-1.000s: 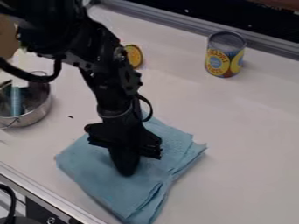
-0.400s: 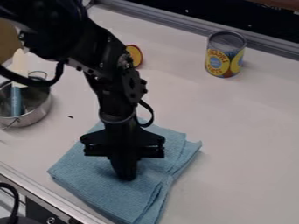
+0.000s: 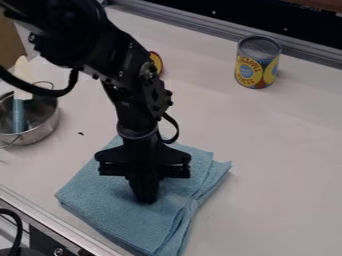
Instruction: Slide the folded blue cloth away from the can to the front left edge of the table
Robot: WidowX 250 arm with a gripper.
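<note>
1. Blue and folded, a cloth (image 3: 107, 205) lies flat on the near part of the pale table (image 3: 280, 150), left of centre, its layers showing along the right side.
2. The black claw (image 3: 145, 199) points down at the cloth's middle, its fingers together and their tips against the fabric; whether they pinch any of it, I cannot tell.
3. At the left stands a metal pot (image 3: 45, 125), with a spatula (image 3: 19, 112) leaning in it, blue handle down and pale blade up.
4. A yellow and blue can (image 3: 257, 65) stands upright at the far right.
5. Behind the arm, a yellow, red-rimmed object (image 3: 157, 61) partly shows.
</note>
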